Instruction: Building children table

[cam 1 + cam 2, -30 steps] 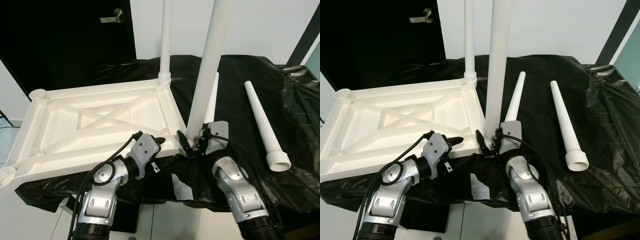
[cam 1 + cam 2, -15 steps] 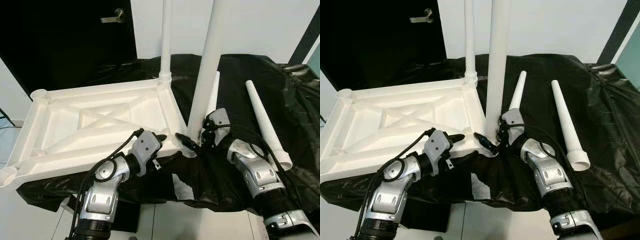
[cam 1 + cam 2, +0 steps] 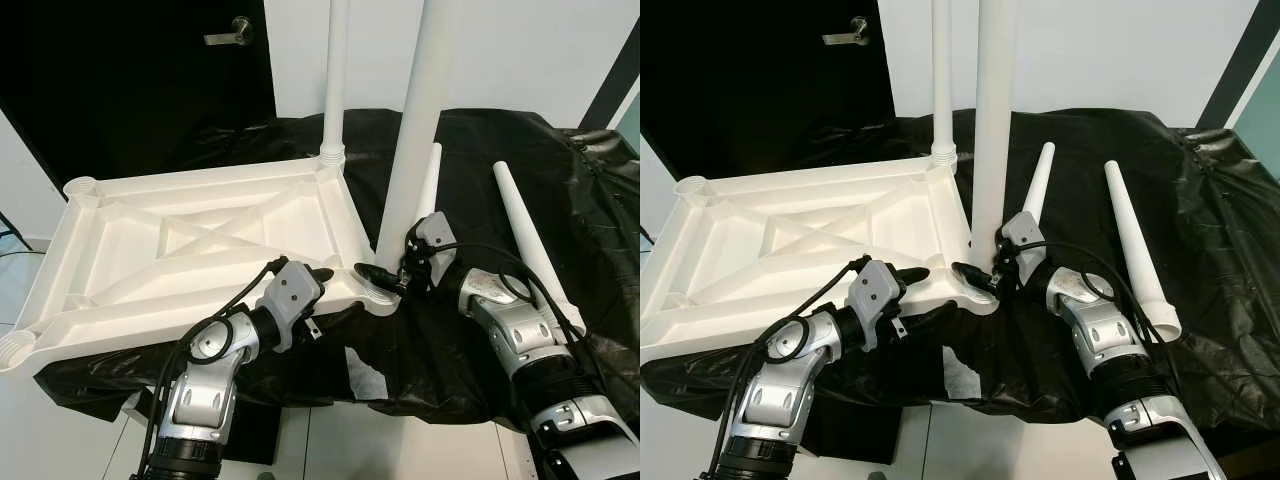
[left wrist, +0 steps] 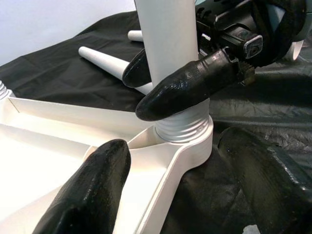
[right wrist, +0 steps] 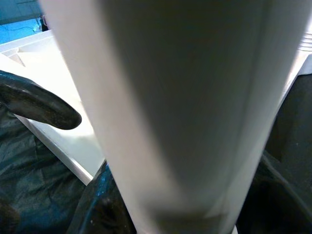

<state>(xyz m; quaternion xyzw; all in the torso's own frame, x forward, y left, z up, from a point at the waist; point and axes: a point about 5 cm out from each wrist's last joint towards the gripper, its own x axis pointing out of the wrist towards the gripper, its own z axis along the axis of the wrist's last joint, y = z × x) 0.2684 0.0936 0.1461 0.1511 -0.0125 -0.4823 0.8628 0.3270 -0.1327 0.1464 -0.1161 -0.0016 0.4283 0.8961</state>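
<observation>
A white table top (image 3: 190, 182) lies upside down on a black-draped table. One white leg (image 3: 334, 80) stands in its far right corner. A second leg (image 3: 415, 130) stands in the near right corner socket (image 4: 187, 131). My right gripper (image 3: 385, 270) is shut on the base of this near leg, one finger (image 4: 190, 85) on each side. My left gripper (image 3: 318, 290) is open and straddles the top's near rim beside that corner. Two loose legs (image 3: 430, 180) (image 3: 530, 240) lie on the cloth to the right.
The black cloth (image 3: 480, 130) covers the table and hangs over its front edge. A dark door with a lever handle (image 3: 225, 35) stands behind on the left, a white wall behind the rest. The table top's left end overhangs the cloth.
My right arm has swung out to the right around the near leg, keeping its fingers at the leg's base. The left arm has stayed put.
</observation>
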